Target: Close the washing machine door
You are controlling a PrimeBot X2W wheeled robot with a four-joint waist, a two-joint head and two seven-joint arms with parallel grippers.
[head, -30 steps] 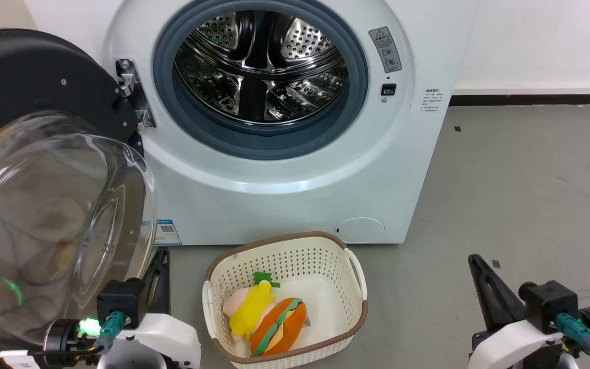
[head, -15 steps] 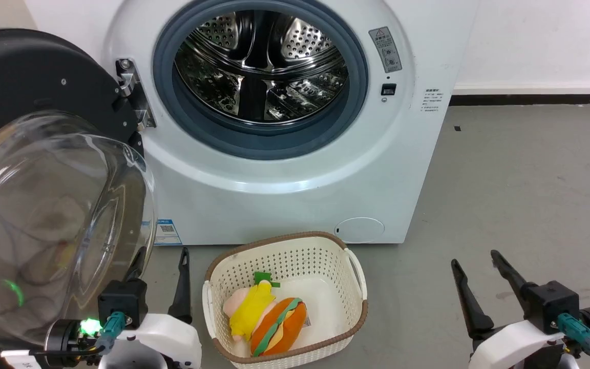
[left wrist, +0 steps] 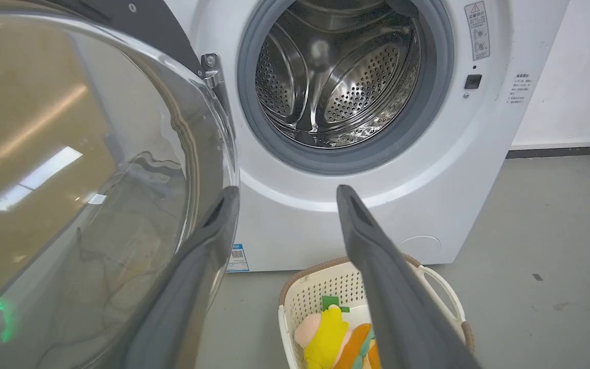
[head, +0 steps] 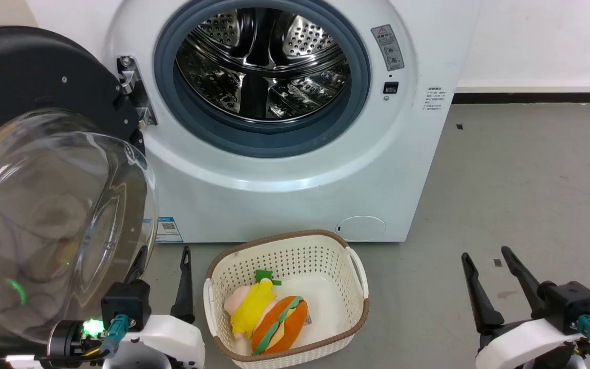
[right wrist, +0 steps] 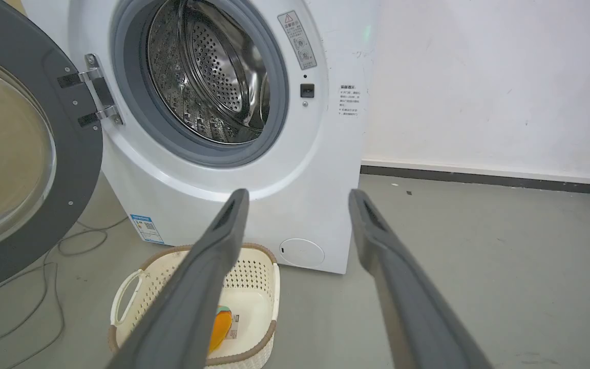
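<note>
Head view: washing machine door (head: 44,66) stands wide open left of the drum (head: 261,66); left gripper (head: 164,253) and right gripper (head: 484,252) both spread, empty; the left gripper's finger beside the glass bowl (head: 54,220) could snag it

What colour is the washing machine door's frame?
The washing machine door has a grey-black frame around clear glass, best seen in the right wrist view.
</note>
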